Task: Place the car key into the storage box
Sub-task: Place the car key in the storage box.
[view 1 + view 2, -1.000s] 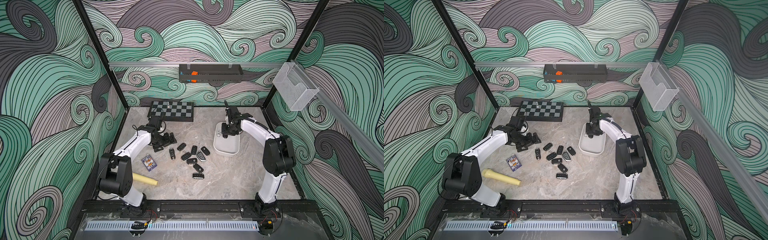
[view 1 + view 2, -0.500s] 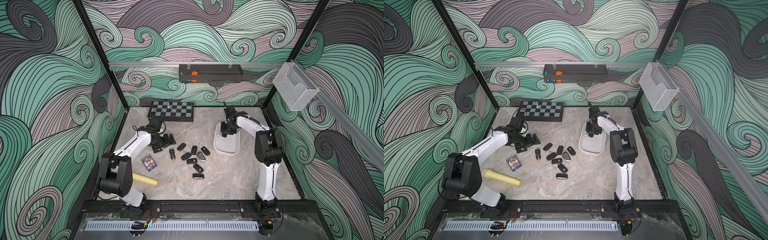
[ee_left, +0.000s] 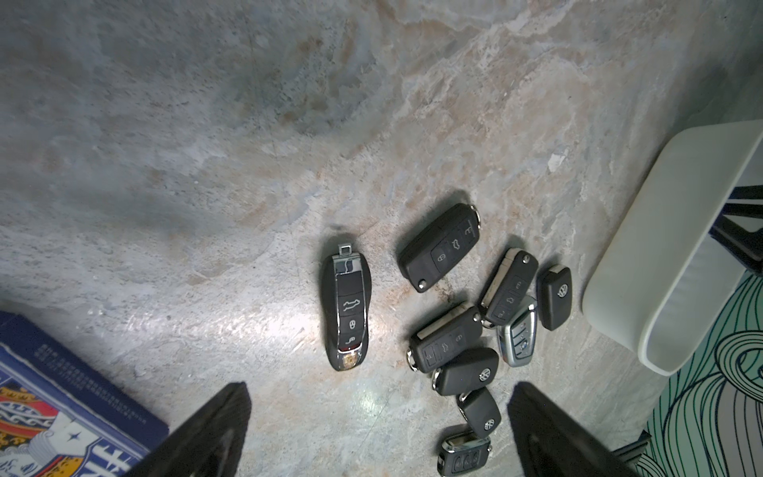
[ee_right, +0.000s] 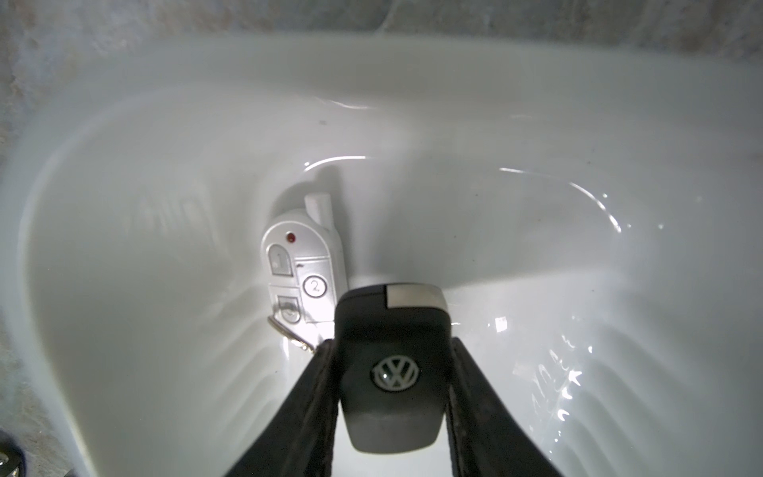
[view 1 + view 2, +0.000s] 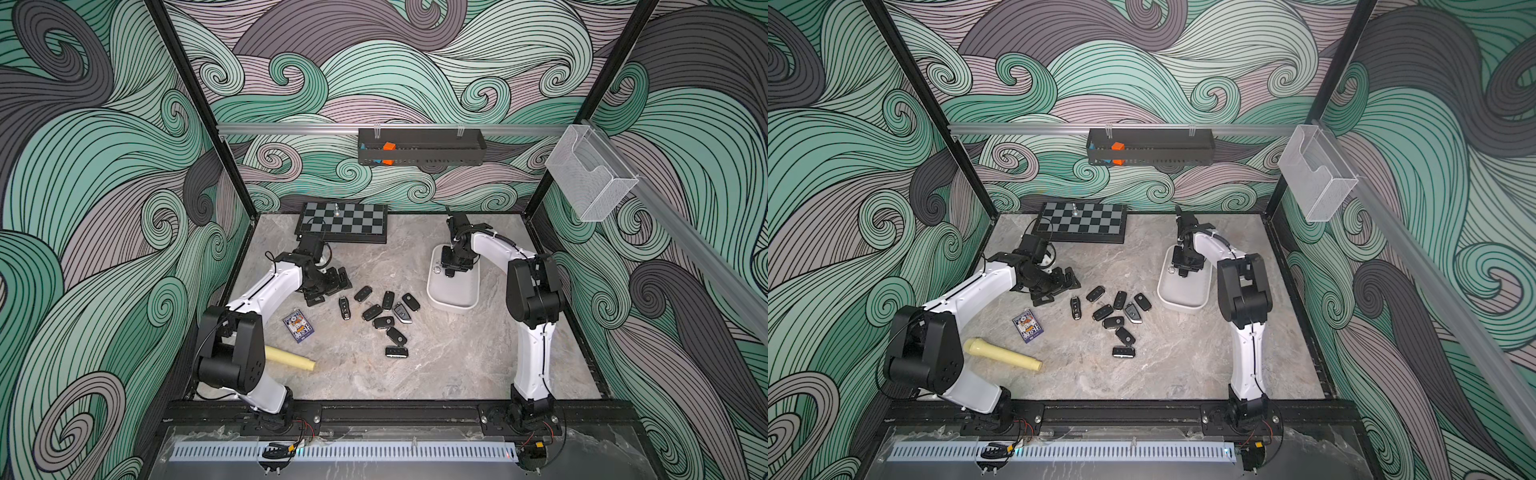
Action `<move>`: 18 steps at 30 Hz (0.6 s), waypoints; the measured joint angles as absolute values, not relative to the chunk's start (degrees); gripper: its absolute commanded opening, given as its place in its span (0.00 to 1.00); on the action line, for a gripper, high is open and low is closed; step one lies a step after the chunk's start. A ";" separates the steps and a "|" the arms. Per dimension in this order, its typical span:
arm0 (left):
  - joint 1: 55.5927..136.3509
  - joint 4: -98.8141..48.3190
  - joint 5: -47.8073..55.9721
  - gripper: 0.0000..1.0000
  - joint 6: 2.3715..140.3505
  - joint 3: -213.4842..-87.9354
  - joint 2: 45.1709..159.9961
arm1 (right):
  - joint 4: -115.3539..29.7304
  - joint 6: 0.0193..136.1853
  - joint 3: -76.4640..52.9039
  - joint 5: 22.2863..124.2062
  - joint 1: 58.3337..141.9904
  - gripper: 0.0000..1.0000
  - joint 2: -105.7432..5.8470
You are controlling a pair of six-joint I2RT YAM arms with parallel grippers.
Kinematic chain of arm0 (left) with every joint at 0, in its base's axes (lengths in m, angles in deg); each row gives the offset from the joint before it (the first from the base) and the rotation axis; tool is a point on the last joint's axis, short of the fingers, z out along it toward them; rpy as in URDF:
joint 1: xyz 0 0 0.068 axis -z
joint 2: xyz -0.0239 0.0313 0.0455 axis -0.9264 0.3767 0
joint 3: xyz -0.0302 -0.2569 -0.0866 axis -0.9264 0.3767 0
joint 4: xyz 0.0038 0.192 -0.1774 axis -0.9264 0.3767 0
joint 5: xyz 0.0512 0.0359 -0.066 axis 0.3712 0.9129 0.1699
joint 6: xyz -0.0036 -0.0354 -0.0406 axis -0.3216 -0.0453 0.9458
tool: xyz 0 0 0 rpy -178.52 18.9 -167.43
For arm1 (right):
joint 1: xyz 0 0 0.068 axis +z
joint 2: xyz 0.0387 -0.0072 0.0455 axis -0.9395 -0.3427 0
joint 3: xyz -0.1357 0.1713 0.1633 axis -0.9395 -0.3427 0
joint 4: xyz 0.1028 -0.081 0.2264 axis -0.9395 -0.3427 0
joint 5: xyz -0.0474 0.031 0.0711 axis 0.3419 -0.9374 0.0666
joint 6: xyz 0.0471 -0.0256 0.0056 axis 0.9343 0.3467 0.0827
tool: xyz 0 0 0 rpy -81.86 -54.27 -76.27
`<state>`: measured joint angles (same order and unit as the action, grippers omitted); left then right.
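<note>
Right wrist view alone: VW-badged car key (image 4: 394, 363) between jaws, inside storage box (image 4: 165, 165)

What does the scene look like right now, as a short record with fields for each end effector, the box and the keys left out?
right end effector: closed on a black car key, down inside the storage box
left end effector: open, empty, above the table beside the loose keys
storage box: white, a silver remote lying in it
loose keys: nine, on the table between the arms
other items: chessboard, card box, cream cylinder
</note>
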<state>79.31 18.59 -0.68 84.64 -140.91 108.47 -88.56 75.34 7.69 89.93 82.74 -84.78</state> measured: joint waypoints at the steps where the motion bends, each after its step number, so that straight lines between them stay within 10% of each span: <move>1: 79.31 18.57 -0.68 0.99 84.66 -140.89 108.28 | -88.62 75.30 7.69 89.91 82.74 0.50 -84.78; 18: 79.34 18.48 -1.75 0.99 84.64 -135.41 102.09 | -87.95 75.82 -1.73 88.53 85.53 0.61 -64.72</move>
<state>79.34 18.48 -1.75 84.64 -135.41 102.09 -87.95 75.82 -1.73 88.53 85.53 -64.72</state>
